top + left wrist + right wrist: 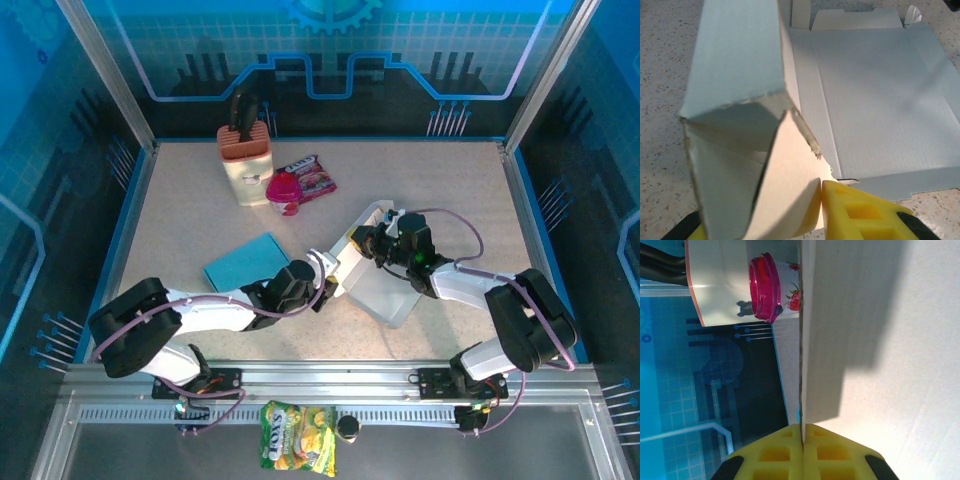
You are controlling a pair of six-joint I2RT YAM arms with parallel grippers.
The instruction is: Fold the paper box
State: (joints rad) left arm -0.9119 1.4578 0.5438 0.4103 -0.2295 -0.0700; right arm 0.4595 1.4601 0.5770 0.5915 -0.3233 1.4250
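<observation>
The white cardboard box (392, 292) lies between both arms. The right gripper (802, 437) pinches its edge tight; the left gripper (821, 212), barely parted, clamps its raised wall

White paper box (388, 293), part-folded, one wall raised

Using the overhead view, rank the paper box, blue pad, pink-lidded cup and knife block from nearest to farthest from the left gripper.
Measured from the left gripper:
1. paper box: in its grip, spreading to its right.
2. blue pad: just to its left.
3. pink-lidded cup: farther back on the table.
4. knife block: behind the cup, near the back edge.
</observation>
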